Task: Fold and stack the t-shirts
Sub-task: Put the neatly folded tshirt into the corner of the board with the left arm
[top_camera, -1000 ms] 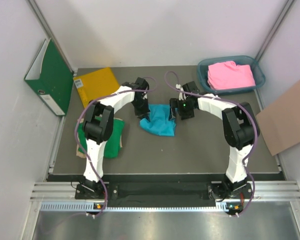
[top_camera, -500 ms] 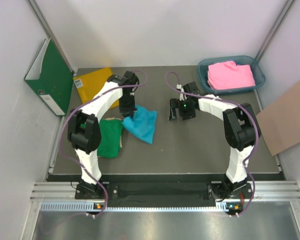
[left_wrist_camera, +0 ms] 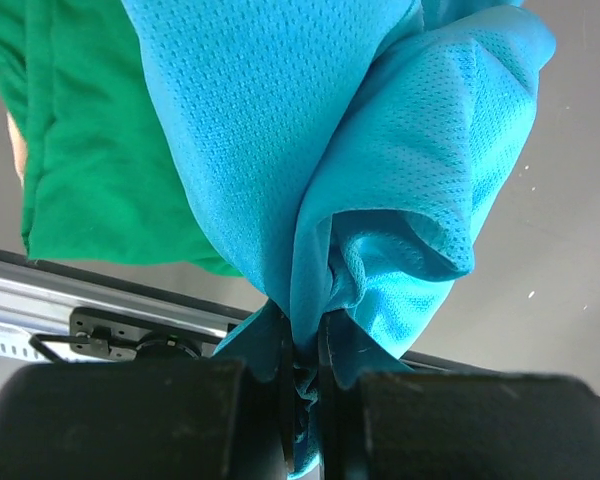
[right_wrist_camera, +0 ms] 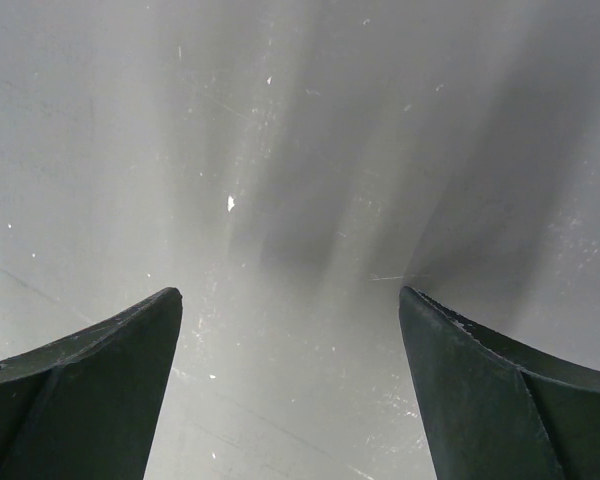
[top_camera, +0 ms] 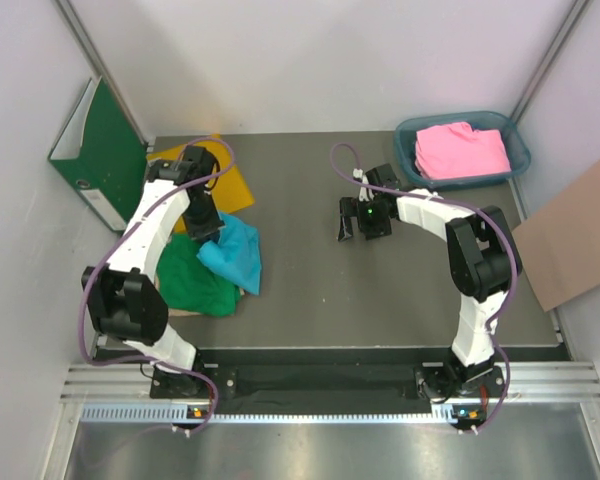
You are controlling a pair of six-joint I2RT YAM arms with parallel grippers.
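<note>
The left arm (top_camera: 150, 230) and right arm (top_camera: 427, 209) wear white shells over the links, with bulky black housings at the joints. A thin purple-grey cable (top_camera: 332, 160) loops loosely along each. The bases (top_camera: 175, 380) are black. A small green light (top_camera: 368, 211) glows beside the right claw (right_wrist_camera: 290, 295), whose fingers (right_wrist_camera: 90, 390) are dark, tapered wedges. The left claw (left_wrist_camera: 302, 335) is black too.

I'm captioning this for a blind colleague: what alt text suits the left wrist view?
The left gripper, shut, pinches a bunched fold of the turquoise shirt, which fills most of the view. The green shirt lies behind it at left, with the grey table at right.
</note>
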